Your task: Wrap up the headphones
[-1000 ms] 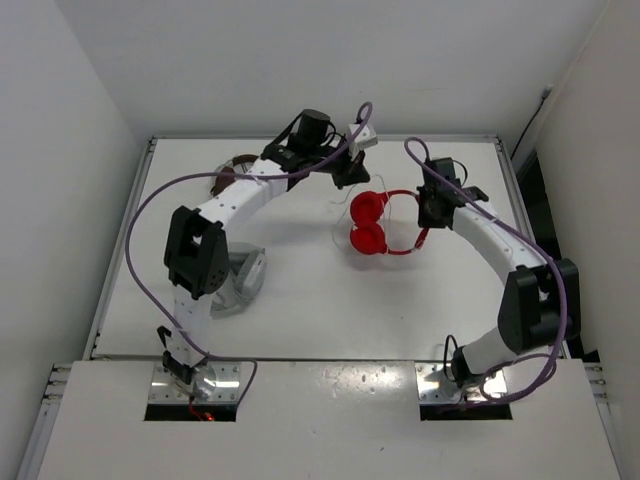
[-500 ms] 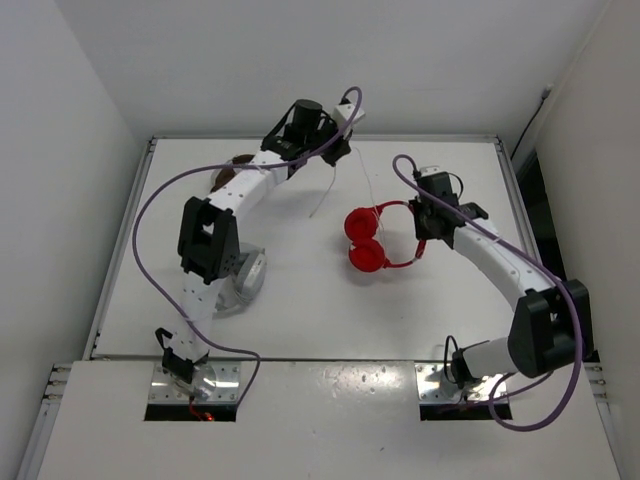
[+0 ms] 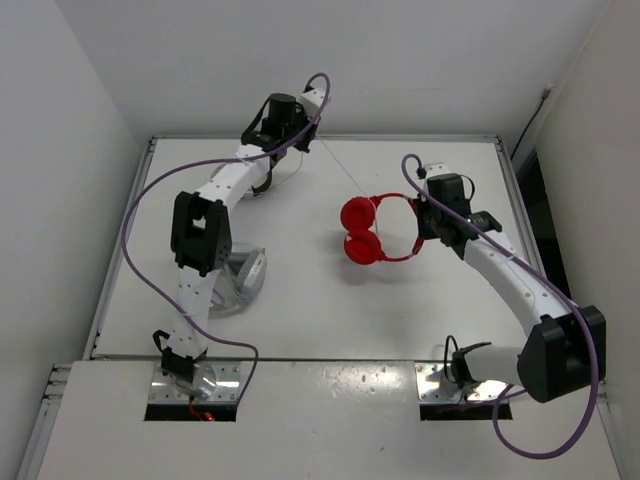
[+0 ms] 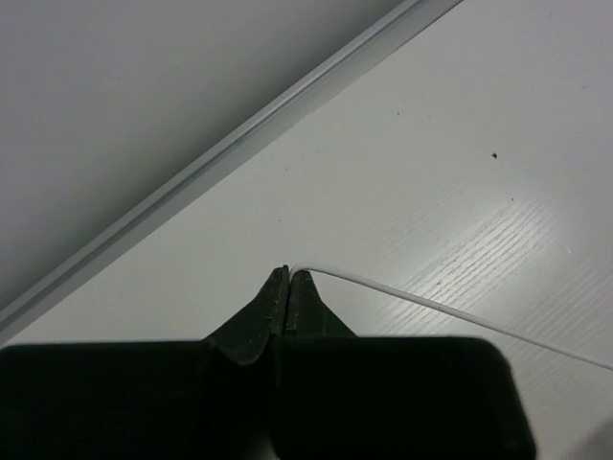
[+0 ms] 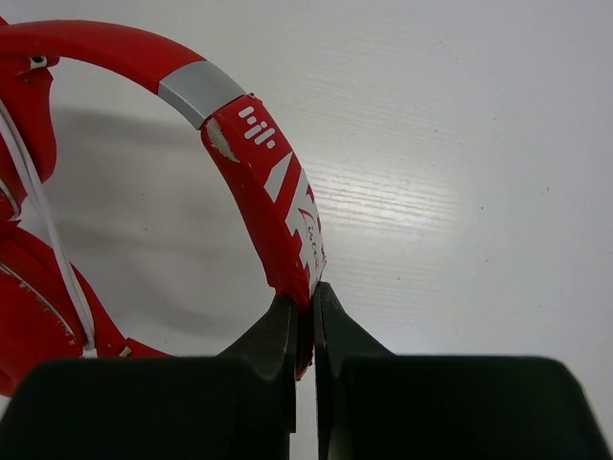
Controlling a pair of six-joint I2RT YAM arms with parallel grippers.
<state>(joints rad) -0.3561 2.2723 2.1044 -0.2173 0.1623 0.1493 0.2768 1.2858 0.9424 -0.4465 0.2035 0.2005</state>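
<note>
From overhead you can barely follow the white cable [image 4: 431, 307]: it shows only as a faint line from the far table [image 3: 300, 310] edge toward the headphones [image 3: 362, 232], and its far end is cut off in the left wrist view. The left arm [image 3: 215, 200] hides much of a pale grey object [image 3: 243, 275] and a brown shape [image 3: 263, 184], so you cannot tell what either is. The ear cups [image 5: 24, 316] are cropped at the right wrist view's left edge. The headphones are bright red, held up above mid-table right of centre, the two round cups touching, and the headband [image 5: 278, 211] carries a silver segment and white lettering. Your left gripper [image 4: 288, 276] is pinched together partway along the cable near the far rim. Your right gripper [image 5: 311, 292] is clamped on the headband.
</note>
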